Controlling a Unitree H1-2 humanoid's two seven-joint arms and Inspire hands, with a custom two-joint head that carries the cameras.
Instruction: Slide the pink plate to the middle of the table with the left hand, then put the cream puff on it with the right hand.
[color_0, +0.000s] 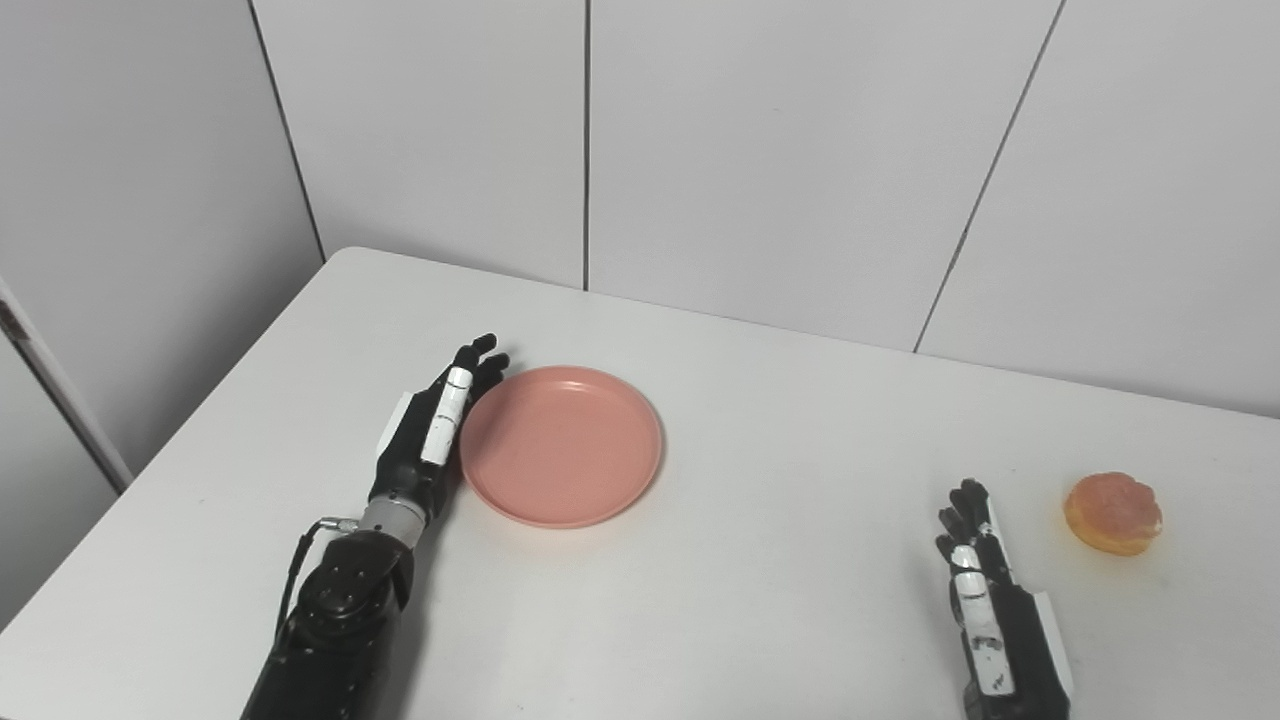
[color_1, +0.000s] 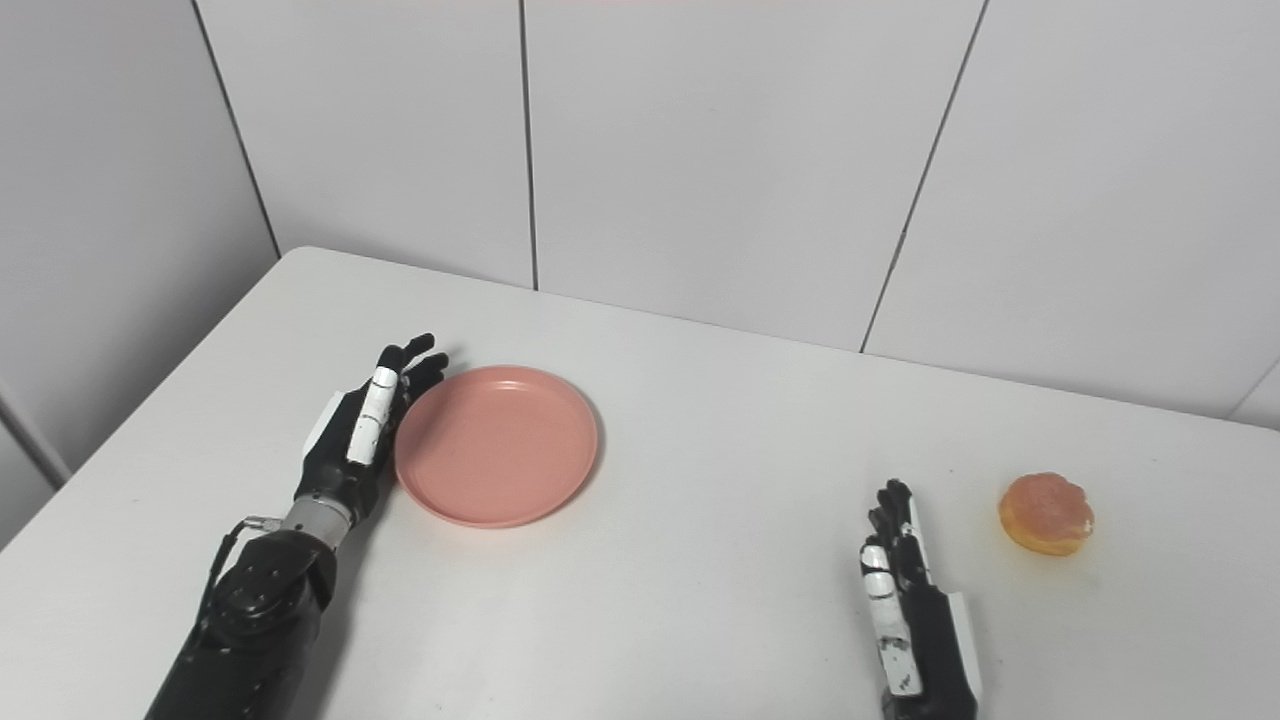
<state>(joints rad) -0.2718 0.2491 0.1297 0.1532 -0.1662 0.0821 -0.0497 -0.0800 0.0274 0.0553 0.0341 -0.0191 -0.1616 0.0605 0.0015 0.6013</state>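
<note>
A round pink plate (color_0: 561, 444) lies empty on the white table (color_0: 760, 420), left of the middle. My left hand (color_0: 435, 420) is open with fingers straight, and its edge rests against the plate's left rim. A golden-orange cream puff (color_0: 1113, 512) sits on the table at the right. My right hand (color_0: 985, 590) is open and empty, flat near the front edge, a short way left of the cream puff and not touching it.
Grey wall panels (color_0: 760, 150) stand right behind the table's far edge. The table's left edge (color_0: 190, 420) runs diagonally close to my left arm. Bare tabletop lies between the plate and my right hand.
</note>
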